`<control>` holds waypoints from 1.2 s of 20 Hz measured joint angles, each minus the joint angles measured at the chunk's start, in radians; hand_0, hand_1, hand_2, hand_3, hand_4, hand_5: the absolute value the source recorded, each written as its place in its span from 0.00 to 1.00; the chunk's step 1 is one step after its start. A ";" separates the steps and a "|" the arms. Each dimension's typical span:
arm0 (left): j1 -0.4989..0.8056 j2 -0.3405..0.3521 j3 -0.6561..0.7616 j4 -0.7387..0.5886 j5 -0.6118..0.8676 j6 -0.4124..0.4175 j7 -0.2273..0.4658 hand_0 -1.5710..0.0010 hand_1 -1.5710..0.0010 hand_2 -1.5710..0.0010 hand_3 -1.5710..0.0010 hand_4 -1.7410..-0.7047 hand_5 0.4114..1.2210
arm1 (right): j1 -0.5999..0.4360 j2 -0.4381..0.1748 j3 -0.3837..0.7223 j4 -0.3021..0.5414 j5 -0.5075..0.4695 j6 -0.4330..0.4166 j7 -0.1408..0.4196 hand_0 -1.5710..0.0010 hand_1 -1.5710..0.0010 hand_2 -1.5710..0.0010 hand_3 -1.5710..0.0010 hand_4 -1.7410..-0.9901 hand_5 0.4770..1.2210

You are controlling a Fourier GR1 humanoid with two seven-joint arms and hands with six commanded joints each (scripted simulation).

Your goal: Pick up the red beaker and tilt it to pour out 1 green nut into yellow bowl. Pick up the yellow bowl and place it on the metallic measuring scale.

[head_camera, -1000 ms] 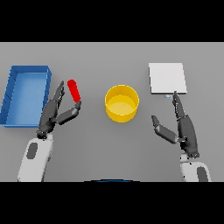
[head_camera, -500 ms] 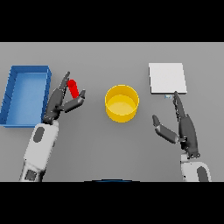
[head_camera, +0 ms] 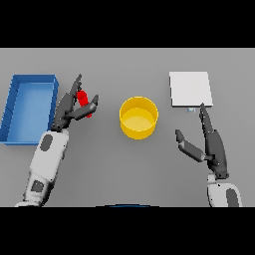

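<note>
Head view
Left hand: you see it raised over the table, fingers and thumb spread on either side of the red beaker; whether they actually press it you cannot tell.
Red beaker: it sits between this hand's fingers and thumb, upright, its upper end near the fingertips.
Blue bin: it lies just outside the left hand, on the side away from the bowl.
Yellow bowl: you find it upright on the grey table, between the two hands, about midway, apart from both.
Right hand: released, fingers straight and pointing away from the robot, thumb spread toward the bowl, holding nothing.
Metallic measuring scale: a pale square plate just beyond the right fingertips.
</note>
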 measured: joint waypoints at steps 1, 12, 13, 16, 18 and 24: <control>-0.006 -0.014 0.000 0.011 -0.001 0.010 -0.010 1.00 1.00 1.00 1.00 0.38 0.36 | -0.003 -0.004 -0.007 0.000 -0.007 0.001 -0.008 1.00 1.00 1.00 1.00 0.64 0.22; -0.067 -0.042 0.015 0.104 -0.021 0.056 -0.047 0.15 0.15 0.14 0.19 0.21 0.91 | 0.011 0.009 0.006 -0.004 0.003 -0.002 -0.001 1.00 1.00 1.00 1.00 0.64 0.23; -0.064 -0.050 0.015 0.093 -0.020 0.053 -0.025 0.12 0.12 0.11 0.16 0.23 0.93 | 0.011 0.000 -0.003 -0.006 -0.007 0.003 -0.008 1.00 1.00 1.00 1.00 0.64 0.23; -0.064 -0.064 0.027 0.097 -0.005 0.077 -0.040 0.06 0.06 0.06 0.08 0.12 0.90 | 0.023 0.010 0.006 -0.021 -0.004 0.000 -0.007 1.00 1.00 1.00 1.00 0.64 0.22; -0.070 -0.063 0.036 0.064 0.022 0.091 -0.054 0.04 0.04 0.04 0.05 0.07 0.88 | 0.023 0.006 -0.002 -0.022 -0.008 -0.003 -0.017 1.00 1.00 1.00 1.00 0.64 0.23; -0.064 -0.031 -0.022 -0.078 0.016 0.108 -0.001 0.01 0.01 0.01 0.01 0.02 0.87 | 0.015 0.000 0.006 -0.022 0.012 -0.005 -0.027 1.00 1.00 1.00 1.00 0.64 0.24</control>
